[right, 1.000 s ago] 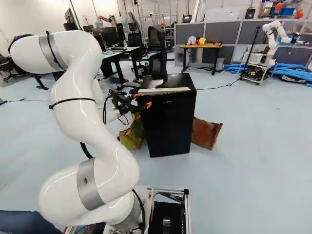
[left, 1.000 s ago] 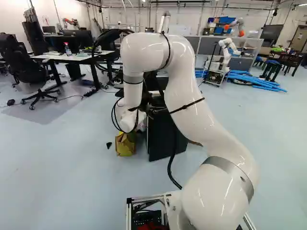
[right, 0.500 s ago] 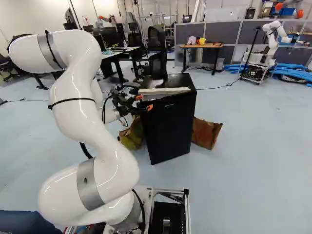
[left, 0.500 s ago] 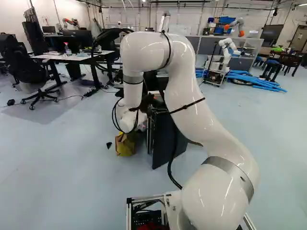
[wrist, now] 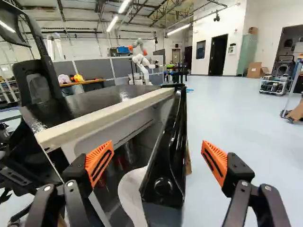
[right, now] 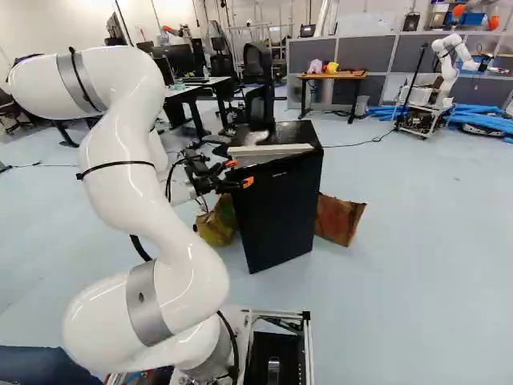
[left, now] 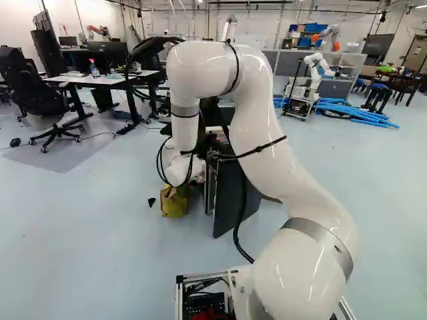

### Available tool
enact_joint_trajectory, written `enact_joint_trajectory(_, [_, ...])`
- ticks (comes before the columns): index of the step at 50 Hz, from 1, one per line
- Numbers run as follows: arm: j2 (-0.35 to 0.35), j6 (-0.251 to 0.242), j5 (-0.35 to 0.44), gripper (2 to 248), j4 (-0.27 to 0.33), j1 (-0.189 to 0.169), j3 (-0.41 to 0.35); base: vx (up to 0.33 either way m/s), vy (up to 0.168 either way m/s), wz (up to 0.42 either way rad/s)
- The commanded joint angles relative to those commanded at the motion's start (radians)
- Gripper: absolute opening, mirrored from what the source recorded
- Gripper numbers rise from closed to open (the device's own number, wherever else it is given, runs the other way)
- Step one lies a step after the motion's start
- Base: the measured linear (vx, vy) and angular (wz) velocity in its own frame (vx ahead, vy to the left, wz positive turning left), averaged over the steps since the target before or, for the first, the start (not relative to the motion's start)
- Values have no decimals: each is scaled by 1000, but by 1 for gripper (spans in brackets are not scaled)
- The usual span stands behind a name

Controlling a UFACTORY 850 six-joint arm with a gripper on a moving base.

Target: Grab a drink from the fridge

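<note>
Beside the upper edge of the black fridge's door, my gripper reaches in at the left of the right base view. The gripper is open in the wrist view, its orange pads wide apart. Between and beyond them stands the door's edge, with one finger over the fridge's opening and the other outside the door; no grip shows. The door is ajar from the fridge body. Dim reddish shapes show inside; I cannot tell whether they are drinks.
Brown bags or cardboard and a yellow-brown bag lie on the floor beside the fridge. Behind it stand an office chair and a wooden table. Another robot stands farther back near blue tubes.
The fridge door has swung outward toward the base, mostly in the first half second. My gripper has shifted slightly nearer the base. The base has not moved.
</note>
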State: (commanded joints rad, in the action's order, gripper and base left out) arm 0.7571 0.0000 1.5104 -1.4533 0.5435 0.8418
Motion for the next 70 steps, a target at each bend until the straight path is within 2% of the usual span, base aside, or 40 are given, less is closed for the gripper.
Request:
enact_joint_trajectory(20, [-25, 0, 0, 247, -73, 20, -59, 0, 0, 0])
enact_joint_trajectory(55, [-73, 0, 0, 247, -202, 77, -201, 0, 0, 0])
enact_joint_trajectory(70, [-83, 0, 0, 247, -261, 82, -244, 0, 0, 0])
